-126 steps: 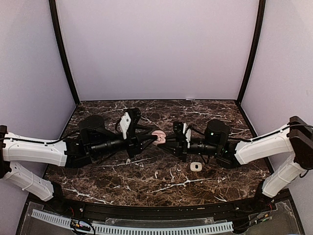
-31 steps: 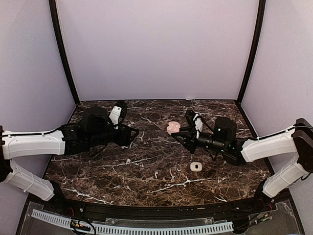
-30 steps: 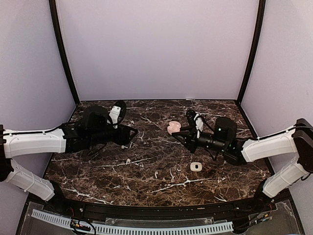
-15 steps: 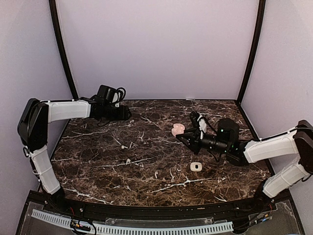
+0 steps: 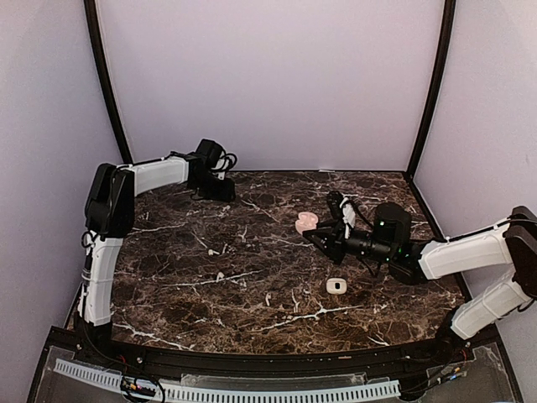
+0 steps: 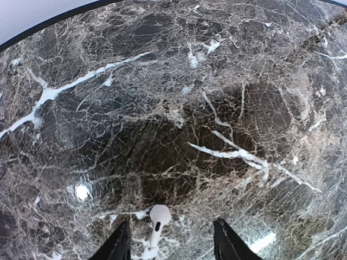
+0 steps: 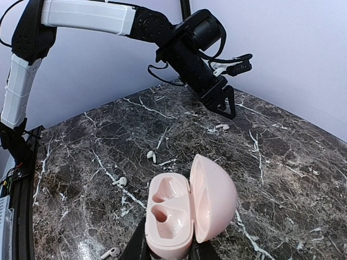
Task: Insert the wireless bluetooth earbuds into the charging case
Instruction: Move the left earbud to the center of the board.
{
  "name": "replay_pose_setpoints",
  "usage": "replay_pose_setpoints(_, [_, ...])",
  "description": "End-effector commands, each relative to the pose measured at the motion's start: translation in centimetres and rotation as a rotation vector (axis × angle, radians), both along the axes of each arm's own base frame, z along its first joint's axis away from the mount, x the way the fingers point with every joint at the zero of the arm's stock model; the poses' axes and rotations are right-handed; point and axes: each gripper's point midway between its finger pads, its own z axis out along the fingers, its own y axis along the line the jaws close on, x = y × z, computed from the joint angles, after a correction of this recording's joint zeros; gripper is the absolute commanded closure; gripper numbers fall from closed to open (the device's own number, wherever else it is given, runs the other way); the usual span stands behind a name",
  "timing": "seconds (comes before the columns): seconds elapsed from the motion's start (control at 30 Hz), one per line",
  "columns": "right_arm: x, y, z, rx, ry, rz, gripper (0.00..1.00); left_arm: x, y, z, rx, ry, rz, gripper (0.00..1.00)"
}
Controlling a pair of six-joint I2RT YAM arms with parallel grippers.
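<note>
My right gripper (image 7: 167, 250) is shut on the base of a pink charging case (image 7: 169, 216), which it holds above the marble at centre right (image 5: 305, 222). The lid (image 7: 214, 197) stands open and both sockets are empty. My left gripper (image 6: 172, 245) is at the table's far back left (image 5: 223, 190), pointing down at the marble. Its fingers are open on either side of one white earbud (image 6: 158, 215), which lies nearer the left finger (image 6: 119, 246). The same earbud (image 7: 221, 127) shows just below the left gripper in the right wrist view.
Three more white earbuds (image 7: 152, 156) (image 7: 120, 182) (image 7: 110, 252) lie loose on the marble table (image 5: 168, 294) left of centre. A small white case (image 5: 336, 285) sits in front of the right gripper. Purple walls close in the back and sides.
The left arm has swung from the middle left to the back-left corner and come down over an earbud. The right gripper with the pink case has drifted slightly right.
</note>
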Motion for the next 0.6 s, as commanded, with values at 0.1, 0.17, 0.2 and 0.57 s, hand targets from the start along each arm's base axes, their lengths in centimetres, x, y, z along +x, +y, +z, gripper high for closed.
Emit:
replay_pose_setpoints(0.1, [0.0,-0.1,0.5,0.024,-0.011,0.002,1.0,0.5,0.7,-1.9,0.117,0.07,-0.059,0.51])
replay_pose_setpoints(0.17, [0.0,-0.2,0.5,0.023,-0.01,0.001,1.0,1.3,0.5,-1.5,0.122,0.06,-0.064,0.53])
replay_pose_setpoints(0.2, [0.1,-0.2,0.5,0.023,-0.01,0.001,1.0,1.3,0.5,-2.3,0.131,0.072,-0.069,0.53])
replay_pose_setpoints(0.57, [0.0,-0.1,0.6,0.026,-0.012,0.005,1.0,0.7,1.3,-4.4,0.195,0.145,-0.092,0.66])
